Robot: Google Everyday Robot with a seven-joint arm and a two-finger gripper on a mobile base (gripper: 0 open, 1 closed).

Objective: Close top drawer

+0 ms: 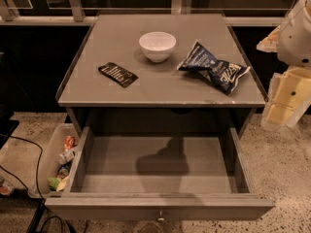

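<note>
Speckled floor [282,169] under a grey cabinet [160,84], top drawer [160,208] standing open.
Gripper [286,98] hangs at three o'clock beside the cabinet; it is open and empty.

The arm [297,30] is a rounded white shell, smooth and faintly glossy, with a small dark round spot low on its side (a screw or a port, too small to tell). A pale flat piece with an orange tint sits at its left rim. Below it, at the right edge of the view, the tool [282,101] is made of flat, blocky cream-yellow segments with paler edges and thin seams between them.
</note>
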